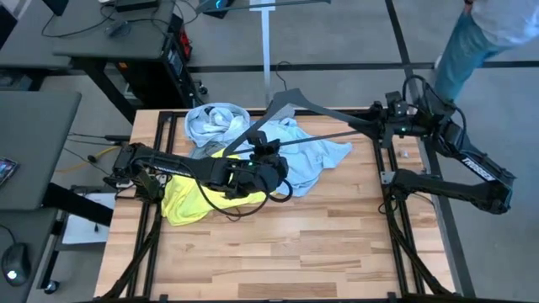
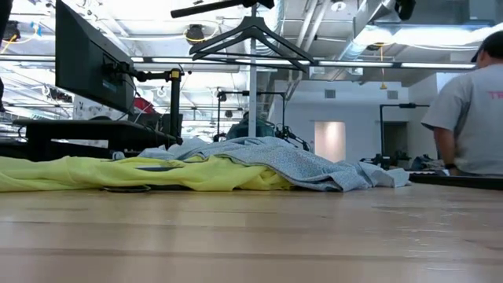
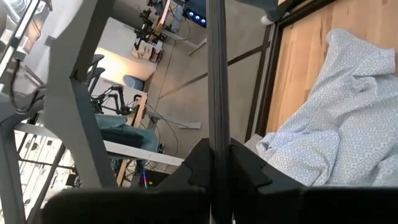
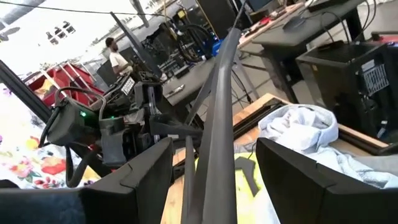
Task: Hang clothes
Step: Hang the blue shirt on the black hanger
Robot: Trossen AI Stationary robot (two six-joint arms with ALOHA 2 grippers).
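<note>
Above the middle of the wooden table (image 1: 337, 244), a black hanger (image 1: 290, 105) is held in the air between both arms. The left gripper (image 1: 271, 150) reaches in from the table's left edge and is clamped shut on the hanger's long straight bar; in the left wrist view its two dark fingers (image 3: 249, 171) meet around that bar with no gap. The right gripper (image 1: 381, 126) sits at the bar's opposite end, near the table's right rear corner. In the right wrist view its fingers (image 4: 298, 174) stand wide apart on either side of the bar, and no contact with the bar is visible, though the angle makes this hard to confirm.

The clothes lie in one pile on the rear-left part of the table, under the left arm:
- The neon-yellow T-shirt (image 1: 181, 202) is nearest the left edge, spread flat and partly covered by the left arm.
- The grey T-shirt (image 1: 210, 122) is bunched at the rear edge of the table.
- The pale blue shirt (image 1: 316, 160) lies toward the centre, overlapping the yellow one; its patterned cloth fills one side of the left wrist view.

In the low view, the hanger (image 2: 251, 35) hangs well clear above the garments. A person (image 2: 471, 102) in a grey shirt stands beyond the table.
</note>
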